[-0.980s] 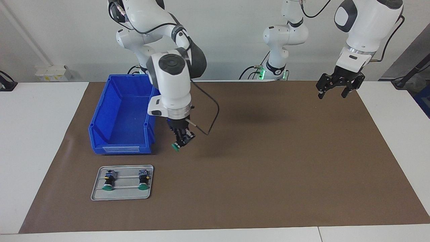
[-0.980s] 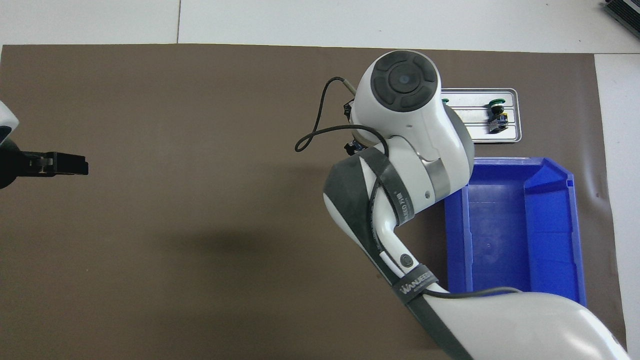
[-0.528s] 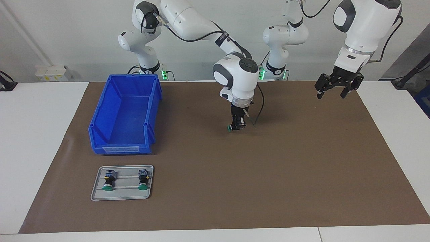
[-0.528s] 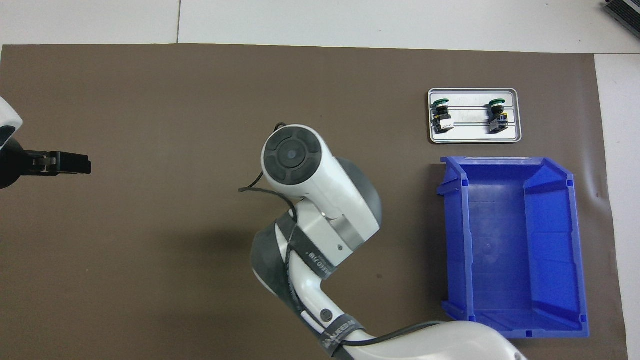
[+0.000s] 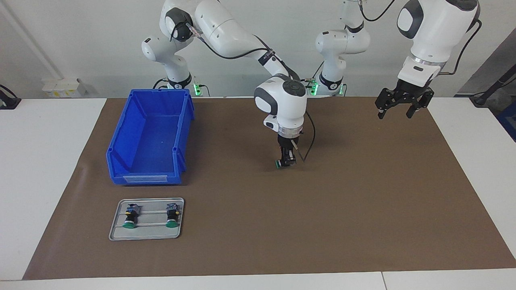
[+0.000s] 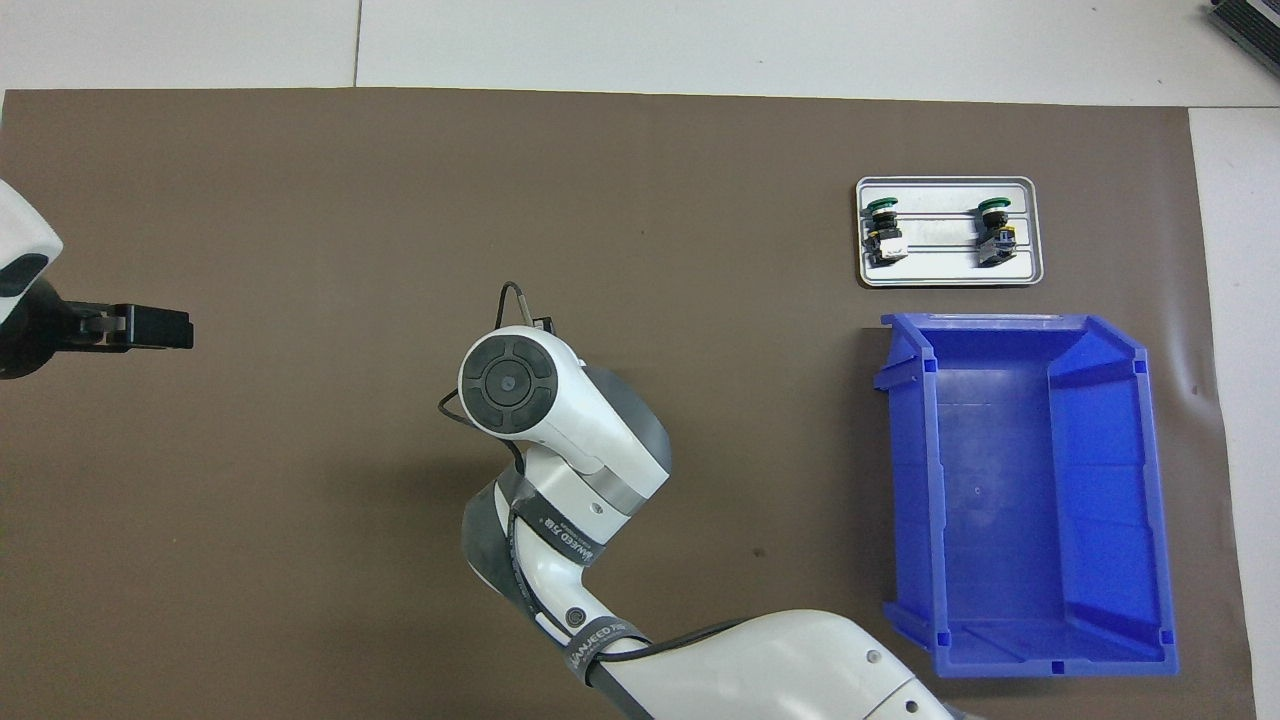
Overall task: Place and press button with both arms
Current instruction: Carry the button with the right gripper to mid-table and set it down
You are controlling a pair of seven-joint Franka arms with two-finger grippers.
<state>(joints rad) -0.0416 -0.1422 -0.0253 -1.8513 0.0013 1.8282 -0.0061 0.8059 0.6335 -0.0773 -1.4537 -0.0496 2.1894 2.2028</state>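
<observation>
The right gripper (image 5: 287, 162) is clamped shut on the button (image 5: 279, 163), whose green cap pokes out sideways at the fingertips, low over the bare middle of the mat (image 5: 363, 201), well clear of the bin (image 5: 149, 137) toward the left arm's end. Whether the button touches the mat yet I cannot tell; in the overhead view the arm's own wrist hides it. The step in hand looks like setting the button down, and with the cap facing sideways it seems likely to land on its side, so a careful lowering until the body rests flat, then a slow release, should keep it from rolling. A spot well apart from the bin also leaves room for a press. The left gripper (image 5: 397, 105) hangs with its fingers spread and nothing in them, high over the mat's edge at its own end, well apart from the bin, and waits. Just beside the bin, farther from the robots, a tray (image 5: 117, 233) holds two more buttons (image 5: 130, 217).
</observation>
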